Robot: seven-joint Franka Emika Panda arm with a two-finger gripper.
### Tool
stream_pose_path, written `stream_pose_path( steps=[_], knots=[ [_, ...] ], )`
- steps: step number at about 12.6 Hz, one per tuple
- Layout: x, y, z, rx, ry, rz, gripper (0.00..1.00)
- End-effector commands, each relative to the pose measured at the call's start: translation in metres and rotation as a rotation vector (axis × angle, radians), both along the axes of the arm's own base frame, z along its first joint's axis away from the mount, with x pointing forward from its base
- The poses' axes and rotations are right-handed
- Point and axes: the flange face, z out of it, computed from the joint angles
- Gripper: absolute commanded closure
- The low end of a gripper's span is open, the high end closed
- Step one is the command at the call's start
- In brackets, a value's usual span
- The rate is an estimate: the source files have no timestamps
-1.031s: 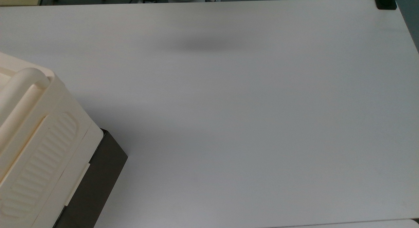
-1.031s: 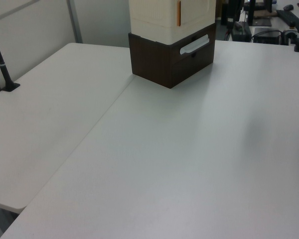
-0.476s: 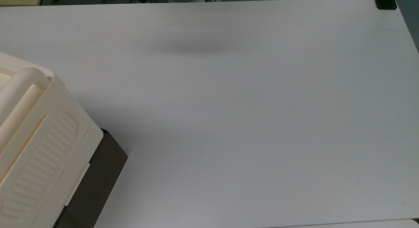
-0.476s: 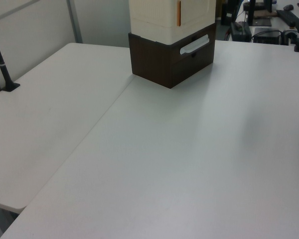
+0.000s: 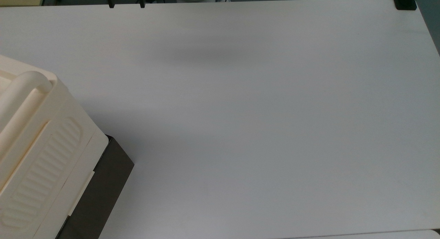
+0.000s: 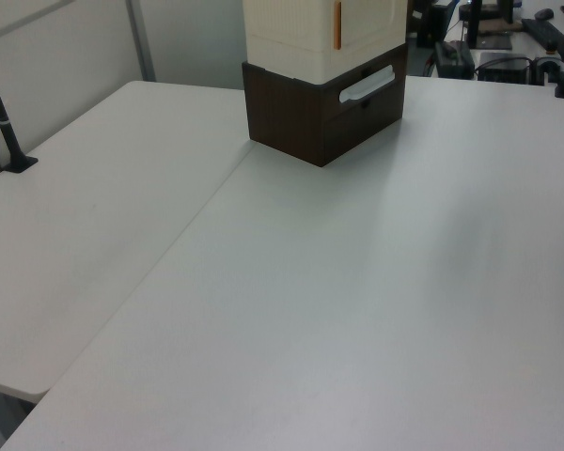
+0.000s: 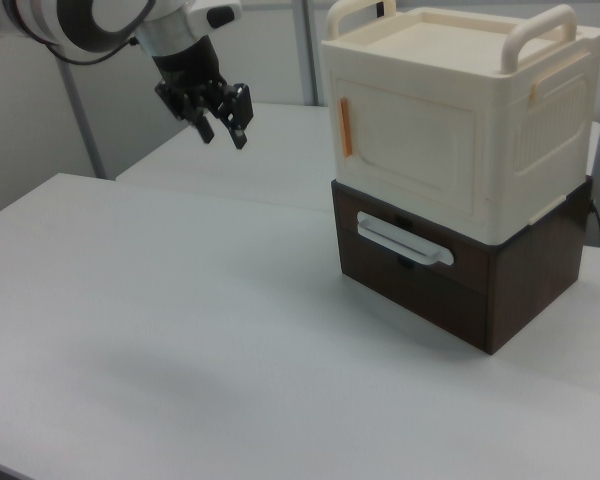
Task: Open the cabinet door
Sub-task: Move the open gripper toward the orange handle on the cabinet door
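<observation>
The cabinet [image 7: 460,130] is a cream box with bar handles on top, standing on a dark brown base [image 7: 450,285] at the right view's right. Its cabinet door [image 7: 410,150], the cream panel with a recessed rounded field, faces front-left and lies flush, with an orange strip [image 7: 346,127] at its left edge. My gripper [image 7: 223,128] hangs open and empty in the air, well to the left of the cabinet and apart from it. In the top view the cabinet [image 5: 37,139] fills the lower left, and my gripper [image 5: 125,4] shows as two dark tips at the upper edge. The cabinet [image 6: 324,38] stands at the far end in the left view.
A white drawer handle [image 7: 405,243] sticks out of the brown base. The white table [image 5: 257,129] stretches wide and bare to the cabinet's right in the top view. A black clamp [image 5: 405,3] sits on its upper right corner, and a black post [image 6: 5,122] stands at the left view's left.
Two dark fingertips have come into the top view's upper edge. The soft shadow on the table has spread and faded. The cabinet has not moved.
</observation>
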Motion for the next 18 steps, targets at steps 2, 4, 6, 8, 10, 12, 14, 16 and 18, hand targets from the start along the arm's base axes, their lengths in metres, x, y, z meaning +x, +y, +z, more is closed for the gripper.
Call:
stream_pose_path(
  steps=[2,4,6,8,10,12,14,16,18],
  knots=[
    [0.023,-0.005,0.01,0.055,-0.167,-0.054,0.54],
    [0.037,-0.009,0.013,0.047,-0.226,-0.086,0.54],
    [0.049,-0.01,0.011,0.039,-0.239,-0.09,0.53],
    [0.061,-0.013,0.001,0.025,-0.228,-0.092,0.53],
    [0.072,-0.016,0.001,-0.005,-0.268,-0.094,0.52],
    [0.083,-0.019,-0.007,-0.018,-0.31,-0.128,0.51],
    [0.089,-0.026,-0.009,-0.036,-0.343,-0.162,0.5],
    [0.092,-0.036,-0.013,-0.048,-0.356,-0.184,0.49],
    [0.097,-0.045,-0.02,-0.057,-0.367,-0.198,0.49]
  ],
)
